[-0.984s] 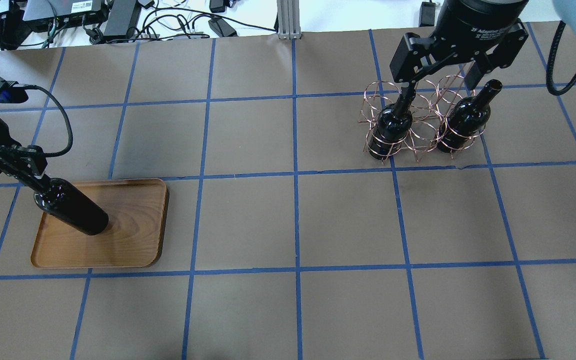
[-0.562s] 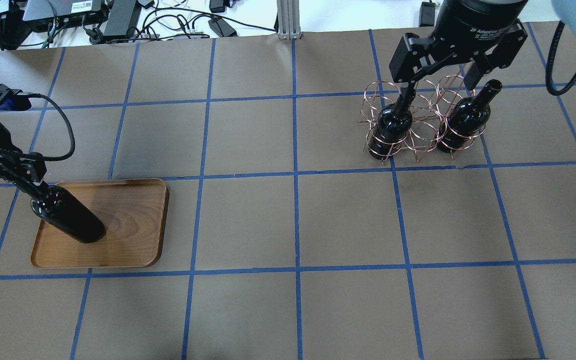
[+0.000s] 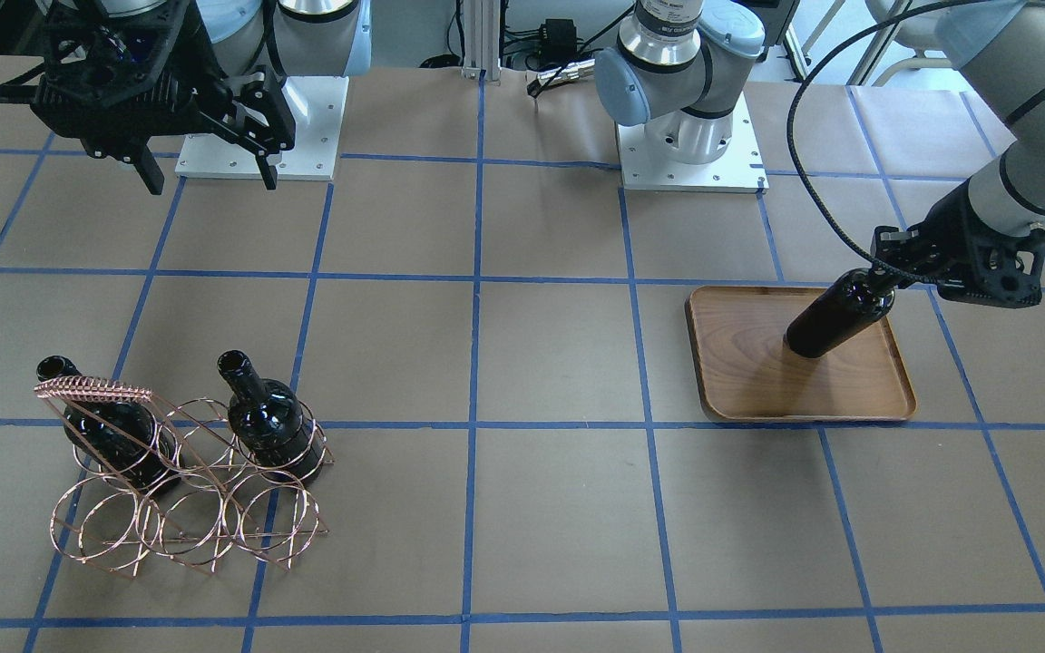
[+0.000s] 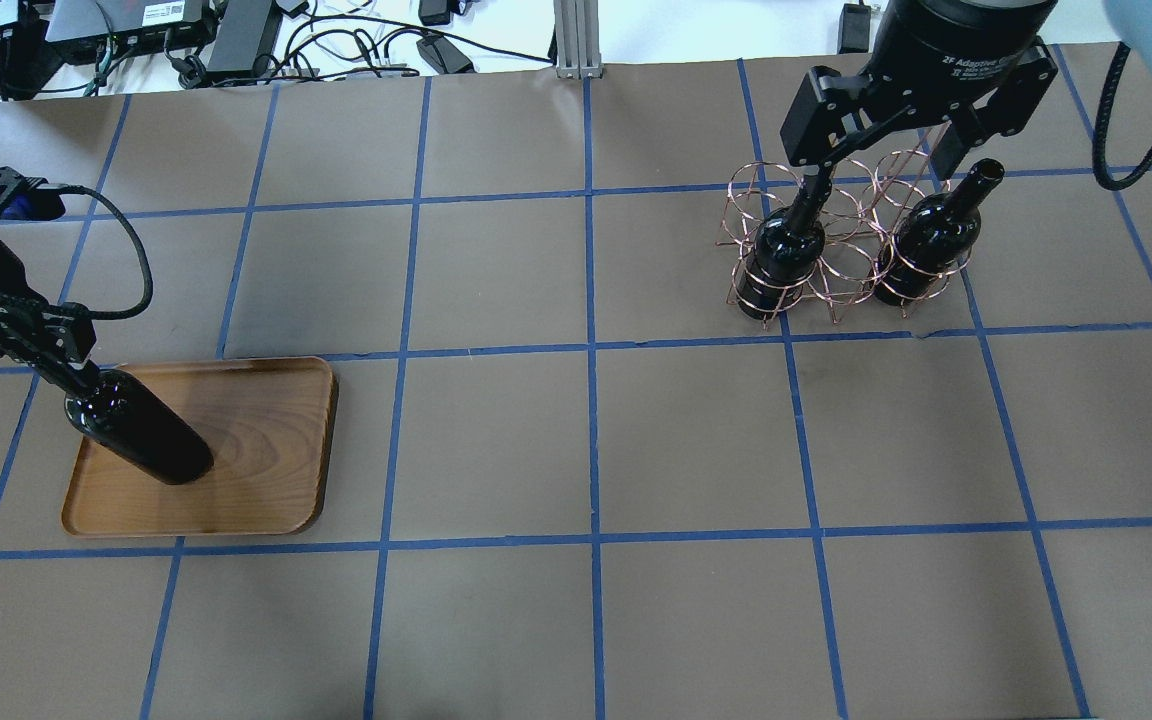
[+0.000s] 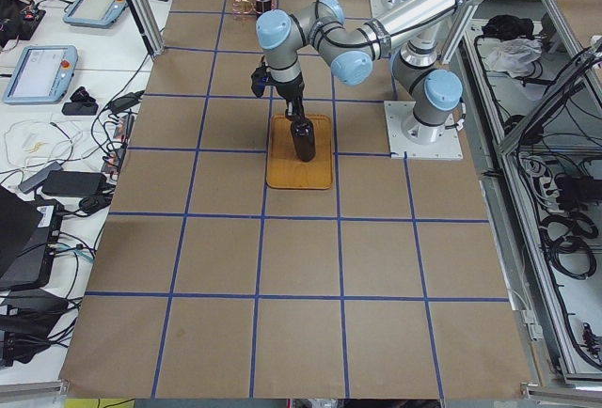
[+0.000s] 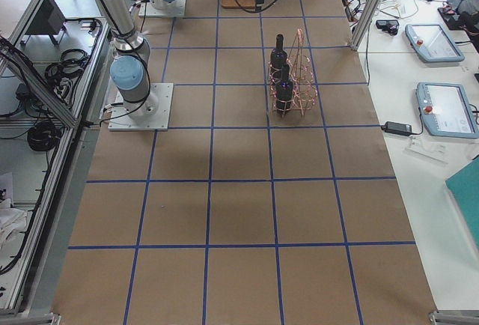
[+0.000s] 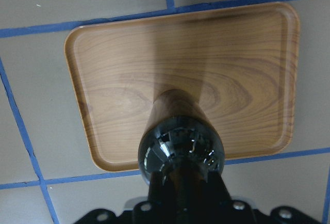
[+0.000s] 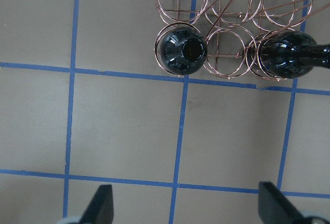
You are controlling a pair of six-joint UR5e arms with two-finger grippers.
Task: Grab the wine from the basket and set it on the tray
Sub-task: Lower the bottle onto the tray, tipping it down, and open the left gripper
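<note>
Wine bottle, glossy black, hangs upright by its neck in left gripper, whose jaws are clamped on the neck. Its base is over the tray, at or just above the wood; can't tell if it touches. Step in hand, prob.: set it down & let go. To do it well, lower straight & slow till the base sits flat, keep the neck vertical, and part the jaws only once the tray bears the weight. Then lift straight up so the fingers clear the lip w/o tipping it. Glass looks slick & tall, and the low rim gives little help. Right gripper, jaws wide apart & holding nothing, hovers above the basket, well apart across the table. Second bottle & third bottle stand in the basket. Nothing seen stands betw. held bottle & tray.
</note>
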